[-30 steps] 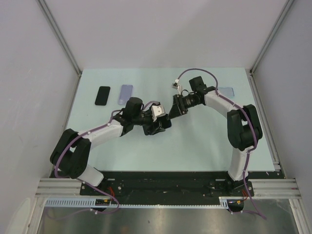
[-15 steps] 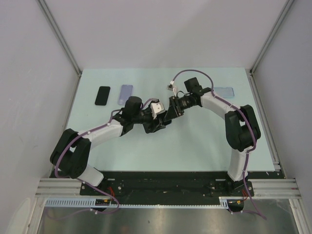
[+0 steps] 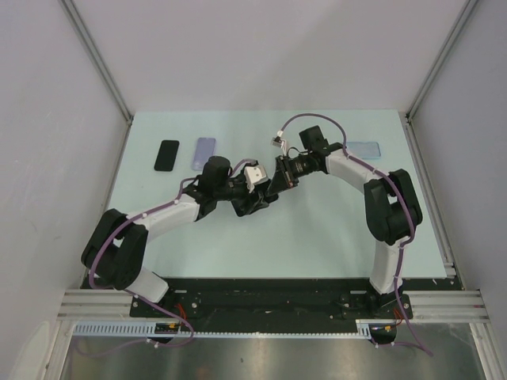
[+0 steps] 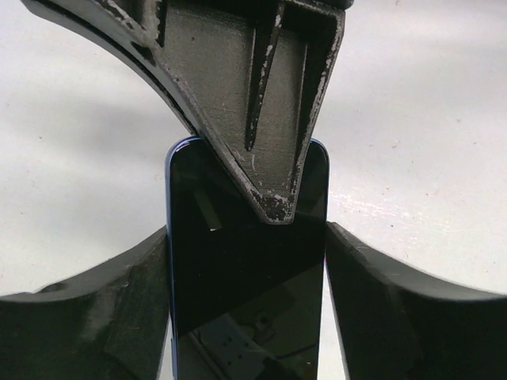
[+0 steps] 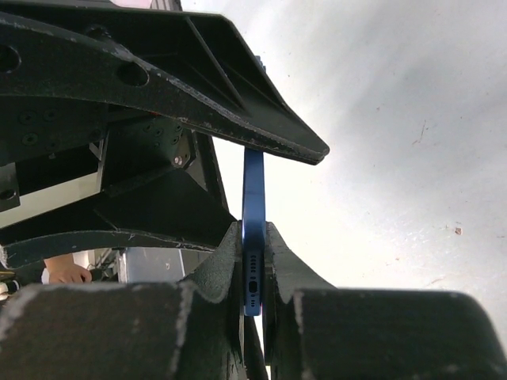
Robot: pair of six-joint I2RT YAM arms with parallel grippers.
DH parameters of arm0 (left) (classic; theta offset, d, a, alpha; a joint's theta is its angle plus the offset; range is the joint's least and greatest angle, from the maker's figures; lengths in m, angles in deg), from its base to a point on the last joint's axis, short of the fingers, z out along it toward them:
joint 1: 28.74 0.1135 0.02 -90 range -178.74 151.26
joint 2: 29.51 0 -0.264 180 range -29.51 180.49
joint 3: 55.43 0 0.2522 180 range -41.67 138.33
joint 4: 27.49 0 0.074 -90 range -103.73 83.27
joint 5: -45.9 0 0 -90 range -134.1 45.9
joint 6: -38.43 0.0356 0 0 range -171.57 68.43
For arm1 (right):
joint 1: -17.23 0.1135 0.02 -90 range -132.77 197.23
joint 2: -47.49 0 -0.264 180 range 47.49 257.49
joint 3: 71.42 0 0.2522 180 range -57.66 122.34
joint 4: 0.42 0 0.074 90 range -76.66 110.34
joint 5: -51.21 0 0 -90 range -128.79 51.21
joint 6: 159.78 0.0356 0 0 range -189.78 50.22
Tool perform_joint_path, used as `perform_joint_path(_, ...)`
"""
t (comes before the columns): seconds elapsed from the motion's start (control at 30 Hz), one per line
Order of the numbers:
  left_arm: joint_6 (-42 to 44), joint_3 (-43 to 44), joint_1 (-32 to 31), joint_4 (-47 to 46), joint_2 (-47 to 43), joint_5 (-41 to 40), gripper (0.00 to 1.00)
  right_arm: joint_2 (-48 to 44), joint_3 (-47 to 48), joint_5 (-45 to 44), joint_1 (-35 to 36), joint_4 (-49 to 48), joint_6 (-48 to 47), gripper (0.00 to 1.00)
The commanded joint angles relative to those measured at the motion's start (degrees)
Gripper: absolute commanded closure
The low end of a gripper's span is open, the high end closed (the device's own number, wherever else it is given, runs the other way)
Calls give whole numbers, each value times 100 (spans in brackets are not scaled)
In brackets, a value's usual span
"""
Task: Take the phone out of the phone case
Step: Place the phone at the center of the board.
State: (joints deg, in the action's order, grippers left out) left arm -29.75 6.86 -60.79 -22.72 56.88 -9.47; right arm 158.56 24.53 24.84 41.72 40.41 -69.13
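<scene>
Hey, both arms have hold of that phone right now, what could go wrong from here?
1. The left fingers clamp the phone by its long edges while the right fingers pinch its screen and back. If the arms pull unevenly, it could twist or slip out.
2. The right fingers hold only near one end, a narrow grip that may slide on the glass.
3. The phone seems held above the table, so a slip would likely drop it.
</scene>
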Motion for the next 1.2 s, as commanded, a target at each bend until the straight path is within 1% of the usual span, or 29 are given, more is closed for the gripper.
perform_joint_path(0.0, -205, 130, 32, -489, -69, -79, 1, -6, 7, 185, 56, -149, 50, 100)
perform_joint_path(0.2, -170, -2, 32, -603, -298, -404, 0, -24, 7, -97, -190, -255, 225, 100)
perform_joint_path(0.33, -187, -54, 129, -604, -526, -414, 0, -24, 7, -246, -550, -395, 427, 100)
perform_joint_path(0.47, -170, -46, 331, -604, -658, -308, 0, 29, 7, -404, -1146, -684, 612, 100)
perform_joint_path(0.57, -152, -37, 550, -604, -694, -229, 0, 239, 165, -562, -1533, -633, 577, 100)
perform_joint_path(0.7, -108, -116, 796, -595, -764, -124, 0, 731, 709, -624, -1903, -264, 393, 100)
perform_joint_path(0.83, -20, -256, 955, -595, -939, -71, 0, 1355, 1604, -624, -2158, 166, 314, 100)
perform_joint_path(0.87, 14, -318, 1025, -603, -975, -62, 0, 1548, 1703, -616, -2185, 211, 366, 100)
perform_joint_path(1.0, 50, -450, 1201, -595, -1177, 26, 0, 1882, 2089, -607, -2378, 53, 629, 100)
perform_joint_path(1.1, 50, -529, 1324, -551, -1352, 131, 0, 2199, 2476, -572, -2414, 140, 682, 100)
perform_joint_path(1.17, 85, -590, 1412, -525, -1432, 140, 0, 2314, 2713, -615, -2581, 158, 726, 100)
